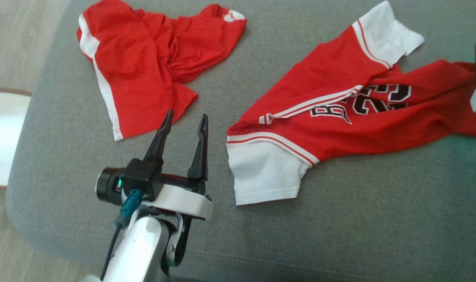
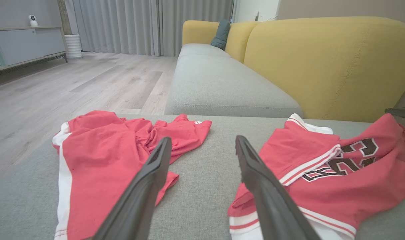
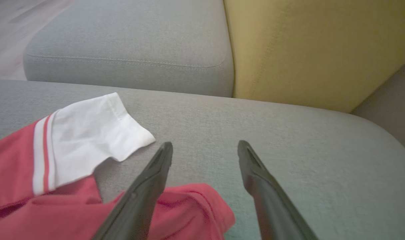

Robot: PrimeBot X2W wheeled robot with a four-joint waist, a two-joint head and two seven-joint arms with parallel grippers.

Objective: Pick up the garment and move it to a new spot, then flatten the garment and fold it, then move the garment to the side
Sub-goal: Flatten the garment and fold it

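Observation:
A red jersey with white sleeves and black lettering lies crumpled across the right half of the grey cushion. Red shorts with white side stripes lie bunched at the upper left. My left gripper stands open above the cushion between the two garments, holding nothing; in the left wrist view the left gripper has the shorts on its left and the jersey on its right. My right gripper is open above the jersey's red hem, near the white sleeve.
The grey seat's rounded front-left corner drops to a wood floor. A yellow backrest rises behind the cushion, and a second grey seat adjoins it. A white object sits at the left edge.

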